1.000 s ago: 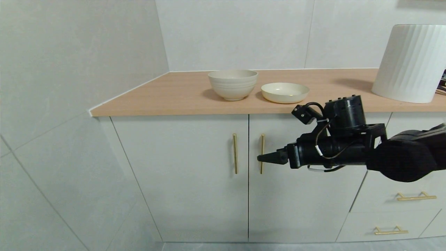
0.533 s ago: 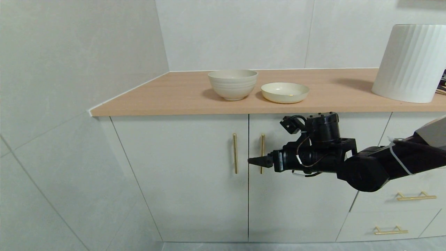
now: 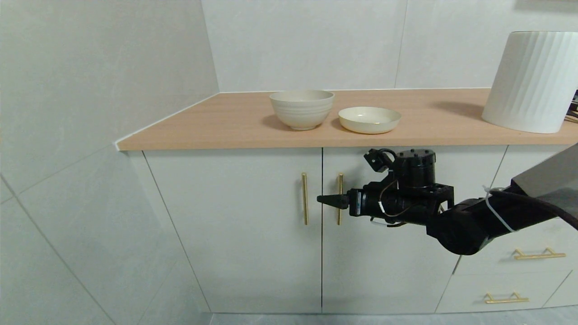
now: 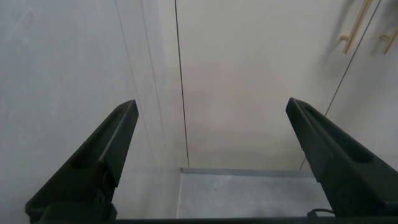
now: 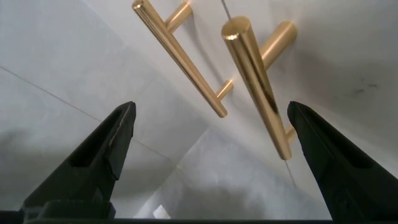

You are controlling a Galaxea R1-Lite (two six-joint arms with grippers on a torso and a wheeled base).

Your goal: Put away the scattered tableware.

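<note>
The tableware sits on the wooden countertop [image 3: 203,131]: a deep ribbed bowl [image 3: 301,108] and, just to its right and apart from it, a shallow dish [image 3: 369,119]. Both are upright, back from the near edge and untouched. They lie directly above a pair of cabinet doors, which is probably where they are meant to go.

The two doors are closed and meet at a thin vertical seam. A brass bar handle stands upright on each side of it, the left handle [image 3: 305,198] and the right handle [image 3: 339,198].

The right gripper [image 3: 326,199] is level with the middle of these bars, its arm coming in from the right. Its tip overlaps the right handle and ends near the seam. Seen from its wrist, its fingers are spread wide with nothing between them, and both bars lie in the gap ahead. That looks like lining up to take one handle and pull a door open, though I cannot tell which.

The left gripper [image 4: 211,162] is also spread wide and empty, facing the cabinet front low down near the floor.

Far right on the counter stands a tall white ribbed container [image 3: 533,81], well clear of the dishes.
</note>
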